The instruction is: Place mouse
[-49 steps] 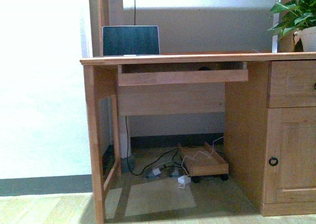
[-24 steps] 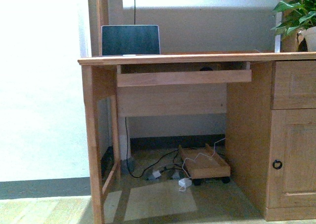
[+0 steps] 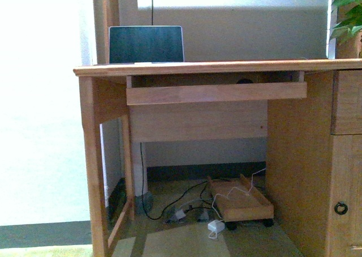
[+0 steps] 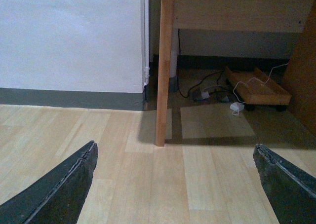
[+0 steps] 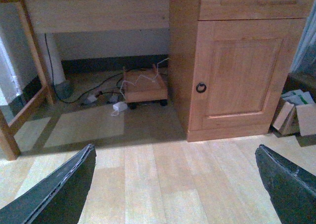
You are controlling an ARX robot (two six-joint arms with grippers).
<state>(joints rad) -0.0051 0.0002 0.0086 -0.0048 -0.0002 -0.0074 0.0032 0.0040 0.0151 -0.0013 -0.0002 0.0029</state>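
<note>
The mouse [image 3: 244,80] shows only as a small dark domed top behind the front board of the pull-out tray [image 3: 215,93] under the desk top [image 3: 198,68]. Neither arm shows in the front view. My left gripper [image 4: 174,150] is open and empty, low over the wooden floor, facing the desk's left leg [image 4: 163,86]. My right gripper [image 5: 175,150] is open and empty over the floor, facing the desk's cupboard door [image 5: 242,71]. The mouse is out of view in both wrist views.
A laptop [image 3: 146,44] stands open on the desk at the back left. A plant [image 3: 348,19] is at the right edge. Under the desk lie cables [image 3: 181,203] and a wheeled wooden stand [image 3: 240,200]. A cardboard box [image 5: 294,115] sits right of the cupboard.
The front view has moved closer to the desk: the desk, tray and laptop appear larger, and the plant has slid toward the right edge. Nothing on the desk has moved.
</note>
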